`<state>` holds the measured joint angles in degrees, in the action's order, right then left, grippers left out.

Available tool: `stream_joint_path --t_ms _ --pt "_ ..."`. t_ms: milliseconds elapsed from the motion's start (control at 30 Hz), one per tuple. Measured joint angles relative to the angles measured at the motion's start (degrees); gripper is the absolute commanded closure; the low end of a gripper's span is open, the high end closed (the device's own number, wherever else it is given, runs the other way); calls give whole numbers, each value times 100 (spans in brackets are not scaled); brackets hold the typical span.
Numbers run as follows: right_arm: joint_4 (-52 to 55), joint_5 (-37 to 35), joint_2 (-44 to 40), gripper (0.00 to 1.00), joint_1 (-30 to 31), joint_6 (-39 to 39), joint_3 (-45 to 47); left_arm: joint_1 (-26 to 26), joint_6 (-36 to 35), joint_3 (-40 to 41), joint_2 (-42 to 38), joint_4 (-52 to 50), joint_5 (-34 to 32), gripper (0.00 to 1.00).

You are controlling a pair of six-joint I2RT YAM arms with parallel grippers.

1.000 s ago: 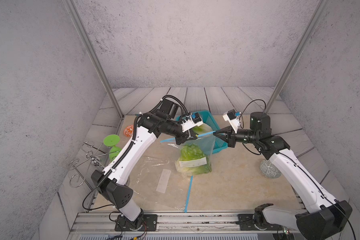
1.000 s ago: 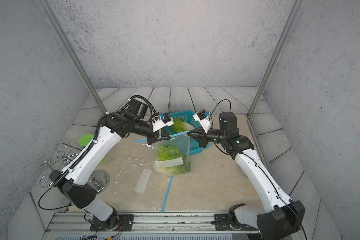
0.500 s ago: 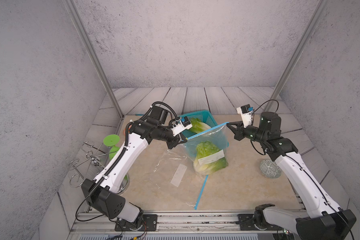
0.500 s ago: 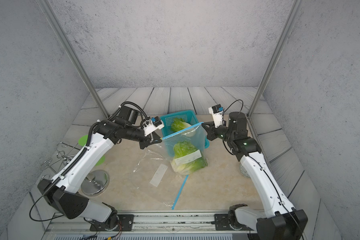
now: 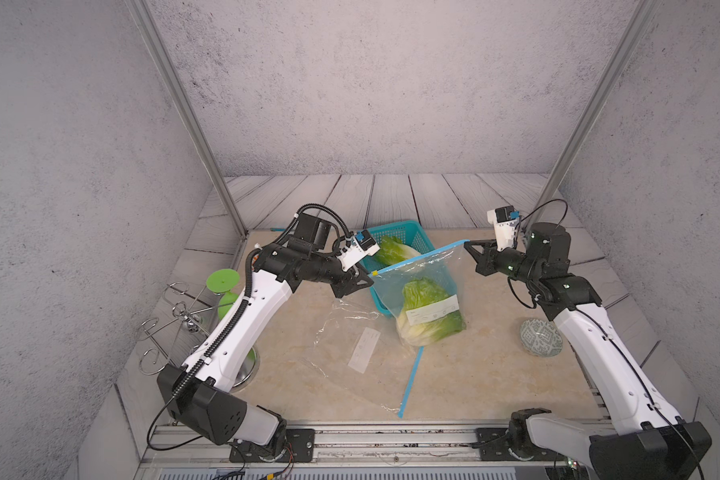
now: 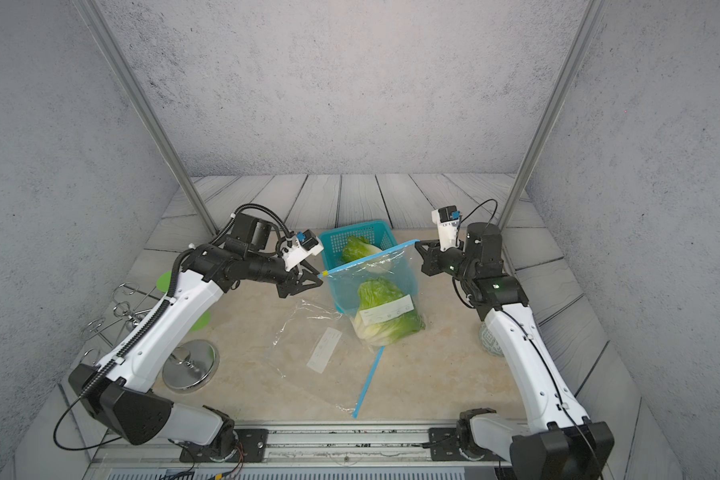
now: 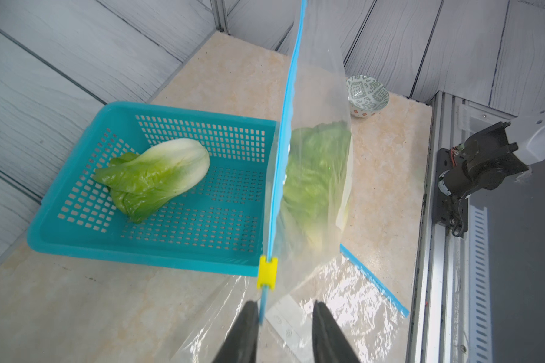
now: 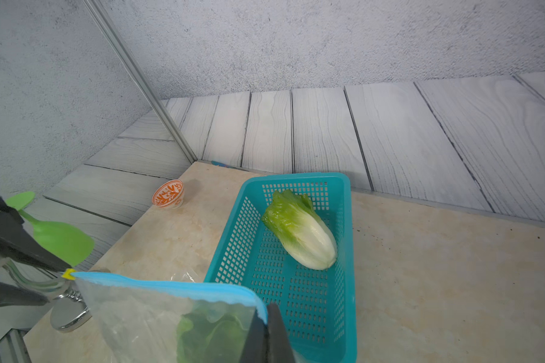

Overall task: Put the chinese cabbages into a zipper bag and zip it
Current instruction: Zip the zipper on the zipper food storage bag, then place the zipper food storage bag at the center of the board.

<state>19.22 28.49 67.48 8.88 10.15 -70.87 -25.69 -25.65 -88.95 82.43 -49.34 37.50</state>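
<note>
Marbled tabletop (image 5: 474, 374) is occupied centrally by the zipper bag (image 5: 427, 276) (chinese cabbages (image 5: 429, 316) inside), pinched at a corner by the right gripper (image 5: 467, 244). The left gripper (image 7: 285, 305) is spread apart at the slider (image 7: 267, 272) end. Another cabbage (image 5: 391, 251) is contained in the basket (image 5: 418, 232) near the far edge.

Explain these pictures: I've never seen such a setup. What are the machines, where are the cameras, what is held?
Two robot arms, each ending in a two-fingered gripper, work over a table. Two pictures look down from above; two come from cameras on the arms' wrists. The right gripper is shut on one end of a zipper bag holding cabbage; the left gripper, at the other end by the yellow slider, is open. Another cabbage lies in a blue basket. An empty bag lies flat on the table. Nearby: a green goblet, a wire rack, a patterned bowl and an orange bowl.
</note>
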Motion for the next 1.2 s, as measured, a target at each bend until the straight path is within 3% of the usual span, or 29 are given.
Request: stream_joint_path --t_ms 167,400,700,967,1200 --pt "199 317 0 100 35 234 -345 87 693 503 -271 535 -136 52" --pt "1045 127 -85 100 74 343 -922 343 1613 1016 -597 1379 -597 52" --pt "2103 -1165 -136 100 33 376 -2146 199 2549 1609 -348 2430 -656 49" --pt "1965 -2094 319 100 -577 369 -1733 -391 2798 1690 439 3036 -623 49" --pt "1384 -2586 1641 100 -1362 20 -1416 -452 2809 1659 1073 3060 -647 49"
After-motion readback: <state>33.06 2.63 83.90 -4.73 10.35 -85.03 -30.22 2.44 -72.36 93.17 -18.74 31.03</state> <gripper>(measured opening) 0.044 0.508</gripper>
